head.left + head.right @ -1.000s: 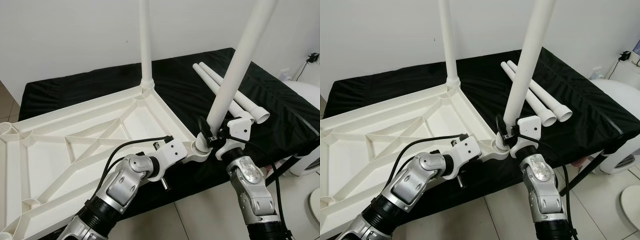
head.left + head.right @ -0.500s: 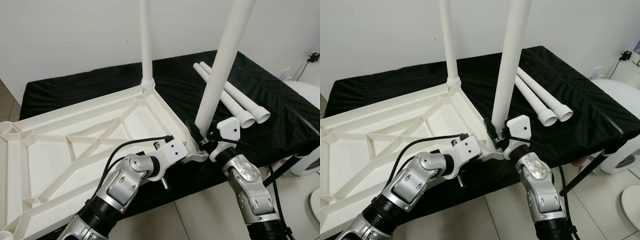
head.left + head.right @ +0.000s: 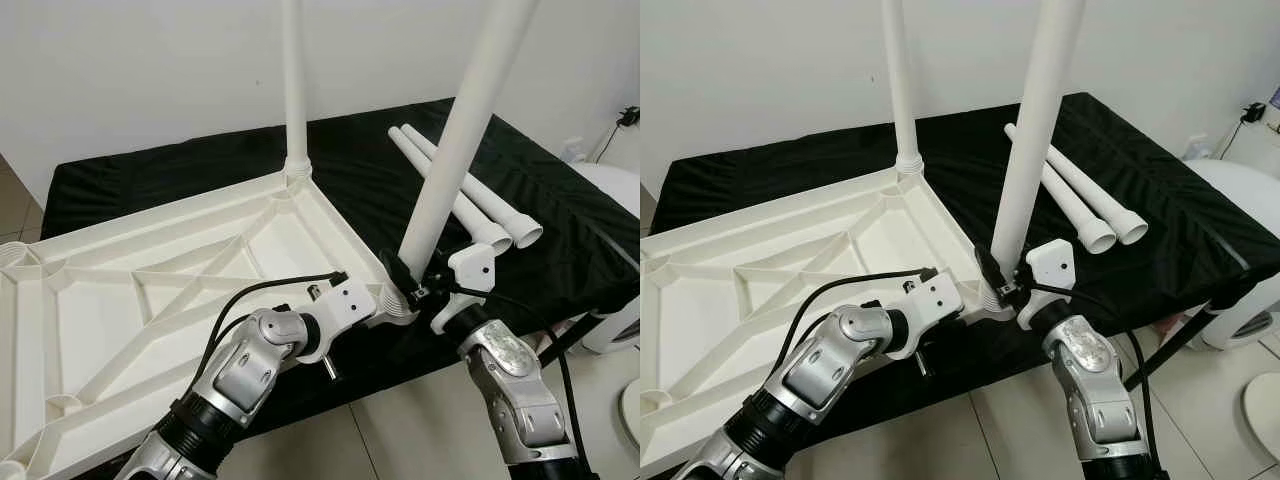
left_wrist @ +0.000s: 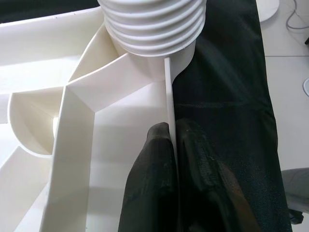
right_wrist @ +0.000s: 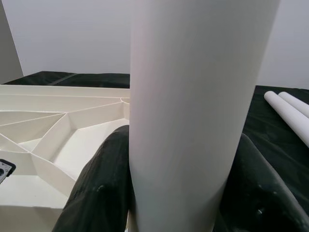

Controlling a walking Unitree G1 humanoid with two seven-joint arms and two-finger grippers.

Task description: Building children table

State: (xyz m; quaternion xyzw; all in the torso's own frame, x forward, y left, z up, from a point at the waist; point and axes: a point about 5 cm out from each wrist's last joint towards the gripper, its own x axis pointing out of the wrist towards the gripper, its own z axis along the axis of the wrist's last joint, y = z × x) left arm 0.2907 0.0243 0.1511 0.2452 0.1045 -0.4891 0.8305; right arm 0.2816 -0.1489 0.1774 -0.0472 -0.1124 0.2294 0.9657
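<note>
Left gripper (image 4: 175, 159): nearest item; fingers closed onto the thin side wall of the tabletop, just short of the near corner socket, pinning the panel down.
Right gripper (image 3: 418, 285): fingers clamped round the foot of the held leg, one on each side, right above the socket.
Held leg (image 3: 462, 128): white tube, foot seated at the near corner socket (image 4: 153, 26), shaft leaning away from upright toward the robot's right. Judged light, rigid, smooth and apt to slip; a low grip steers the thread well, though the long shaft gives leverage against it.
Tabletop (image 3: 150, 290): white ribbed plastic panel lying upside down on the black cloth, near edge set back behind a strip of the cloth. Judged stiff yet light, likely to slide or lift unless braced at its wall.
Fitted leg (image 3: 293, 70): standing upright in the far corner socket; well apart from the work.
Spare legs (image 3: 470, 195): two tubes lying side by side on the cloth, beyond the right gripper; near but not touching.
Obstruction: none seen at the socket; the leg's tilt risks cross-threading.
</note>
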